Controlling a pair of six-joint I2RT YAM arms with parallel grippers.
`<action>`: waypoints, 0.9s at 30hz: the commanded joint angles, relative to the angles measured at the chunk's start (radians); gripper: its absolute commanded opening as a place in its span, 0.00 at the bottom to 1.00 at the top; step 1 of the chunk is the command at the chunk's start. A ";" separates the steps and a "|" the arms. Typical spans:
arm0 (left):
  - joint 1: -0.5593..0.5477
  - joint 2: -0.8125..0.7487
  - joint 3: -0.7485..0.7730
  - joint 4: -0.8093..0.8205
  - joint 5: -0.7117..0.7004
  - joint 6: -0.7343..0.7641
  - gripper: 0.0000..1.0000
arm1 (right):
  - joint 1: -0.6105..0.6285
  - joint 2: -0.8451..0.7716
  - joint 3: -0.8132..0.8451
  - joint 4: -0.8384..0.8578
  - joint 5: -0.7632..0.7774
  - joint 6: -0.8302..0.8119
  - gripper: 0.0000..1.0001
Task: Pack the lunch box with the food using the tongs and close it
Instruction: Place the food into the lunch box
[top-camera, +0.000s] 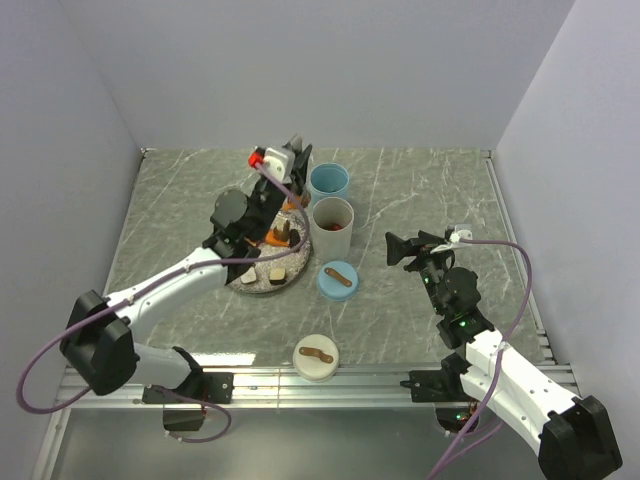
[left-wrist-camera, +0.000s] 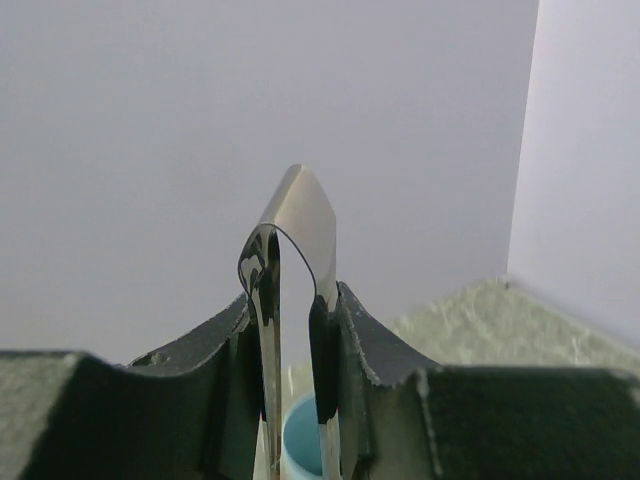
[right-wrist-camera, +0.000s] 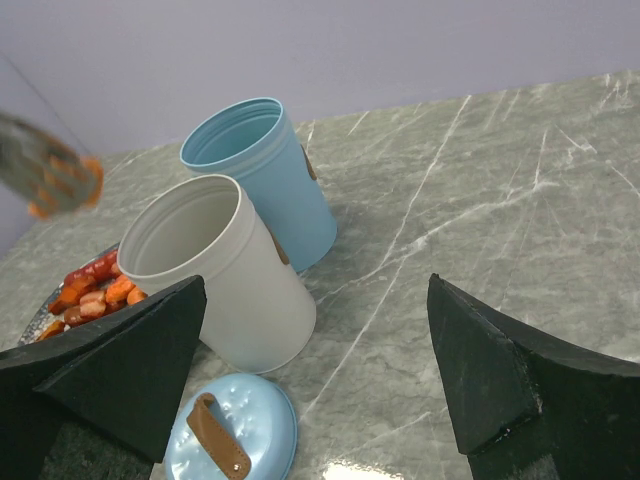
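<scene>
My left gripper (top-camera: 270, 200) hangs over the grey plate (top-camera: 243, 285), shut on the tongs (left-wrist-camera: 300, 215). In the left wrist view both thin metal arms are pinched between the fingers (left-wrist-camera: 345, 320), joined end up. In the right wrist view the tongs' lower end (right-wrist-camera: 45, 170) shows blurred, with an orange piece in it, above the plate and left of the white cup. Food (top-camera: 272, 272) in brown, white and orange lies on the plate; red and orange pieces (right-wrist-camera: 95, 295) show beside the white cup. The lunch box's white cup (top-camera: 333, 228) and blue cup (top-camera: 329, 183) stand open, right of the plate. My right gripper (top-camera: 398, 250) is open and holds nothing, right of the cups.
A blue lid (top-camera: 338, 280) with a brown strip handle lies in front of the white cup. A white lid (top-camera: 316, 357) lies near the table's front edge. Walls close the table at the back and on both sides. Grey marble table (right-wrist-camera: 500, 200) stretches right of the cups.
</scene>
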 joint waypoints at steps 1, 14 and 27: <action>0.003 0.080 0.141 0.010 0.034 0.020 0.10 | -0.006 -0.003 0.007 0.043 -0.001 -0.014 0.98; 0.005 0.415 0.512 0.032 0.092 0.029 0.12 | -0.006 0.012 0.011 0.049 -0.001 -0.017 0.98; 0.022 0.584 0.680 0.009 0.120 0.008 0.20 | -0.006 0.044 0.024 0.058 -0.007 -0.023 0.98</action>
